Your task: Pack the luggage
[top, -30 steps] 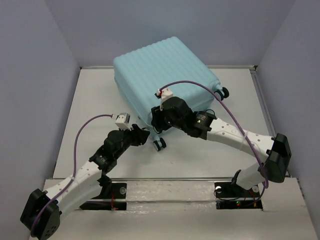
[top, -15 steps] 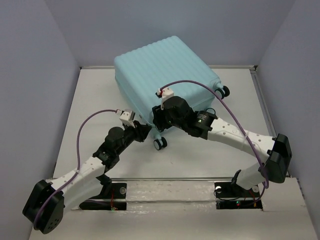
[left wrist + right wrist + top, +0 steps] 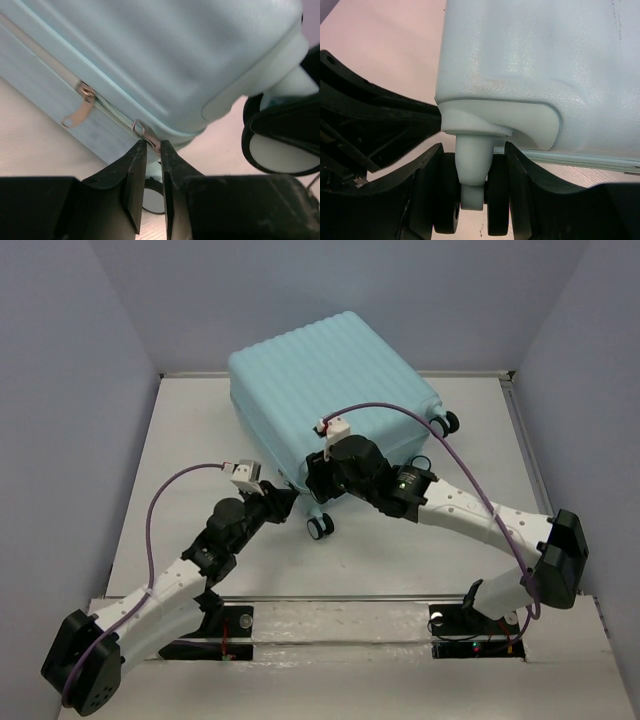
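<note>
Left tool (image 3: 153, 146) pinching a zipper pull (image 3: 141, 131) of the luggage (image 3: 320, 380), right tool (image 3: 473, 147) clamping a wheel (image 3: 447, 200) at lower centre; the pull is best drawn steadily along its track.

The suitcase (image 3: 320, 370) fills the far middle of the desk (image 3: 170, 420). Bare surface lies open on its left and far right, with a strip in front toward the arm bases. The suitcase's near corner is crowded. There the left jaws pinch a zipper pull (image 3: 145, 134) on the seam, and the right jaws clasp a wheel (image 3: 447, 205) just beside them. A second wheel (image 3: 320, 527) stands on the desk right below. Grey walls (image 3: 60, 440) hem in both sides.
</note>
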Tool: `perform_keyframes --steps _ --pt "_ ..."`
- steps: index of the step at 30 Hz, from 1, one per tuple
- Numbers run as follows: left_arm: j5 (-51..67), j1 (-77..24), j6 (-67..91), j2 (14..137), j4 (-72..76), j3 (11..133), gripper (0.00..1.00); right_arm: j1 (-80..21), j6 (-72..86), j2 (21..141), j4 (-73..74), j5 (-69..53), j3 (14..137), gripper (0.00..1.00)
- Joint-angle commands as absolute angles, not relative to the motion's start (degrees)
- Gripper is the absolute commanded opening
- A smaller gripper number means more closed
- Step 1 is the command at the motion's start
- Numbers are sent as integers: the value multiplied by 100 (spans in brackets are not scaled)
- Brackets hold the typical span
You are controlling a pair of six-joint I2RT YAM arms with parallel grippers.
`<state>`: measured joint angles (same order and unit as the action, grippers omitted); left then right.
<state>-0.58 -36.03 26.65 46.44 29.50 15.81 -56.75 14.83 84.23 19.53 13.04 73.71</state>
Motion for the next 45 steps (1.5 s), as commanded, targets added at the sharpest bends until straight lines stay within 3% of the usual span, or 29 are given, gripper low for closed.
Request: perform_keyframes --steps 1,8,11,17,20,21,24,28,34,45 --pt "-1370 -3577 3111 4166 3323 1538 6 -5634 1230 8166 2364 1143 6909 7" --pt "-2259 -3437 3138 4543 3523 1635 6 -5634 1362 7875 2320 1081 6469 7" --pt "-1420 -3331 3173 4790 4074 1618 6 -5634 1362 7892 2312 1020 6442 7" --pt "495 -3340 3603 4063 4175 1100 6 -5634 1327 7963 2285 1116 6504 7" --pt "1245 -3340 3446 3815 3983 994 28 -5634 1327 7972 2259 1116 6504 7" --pt "1352 -3349 3341 3719 3947 924 43 -5634 1327 7972 2259 1160 6495 7" --pt "1573 -3453 3147 3718 3867 748 57 -5634 1310 7972 2259 1248 6486 7" --pt "1320 -3936 2797 3998 3937 773 68 -5581 1318 7902 2259 1283 6399 7" --pt "923 -4333 2277 4929 4122 1247 73 -5581 1371 7761 2268 1292 6267 7" --pt "211 -4342 1688 6045 4069 2003 73 -5581 1327 7734 2276 1178 6223 7"
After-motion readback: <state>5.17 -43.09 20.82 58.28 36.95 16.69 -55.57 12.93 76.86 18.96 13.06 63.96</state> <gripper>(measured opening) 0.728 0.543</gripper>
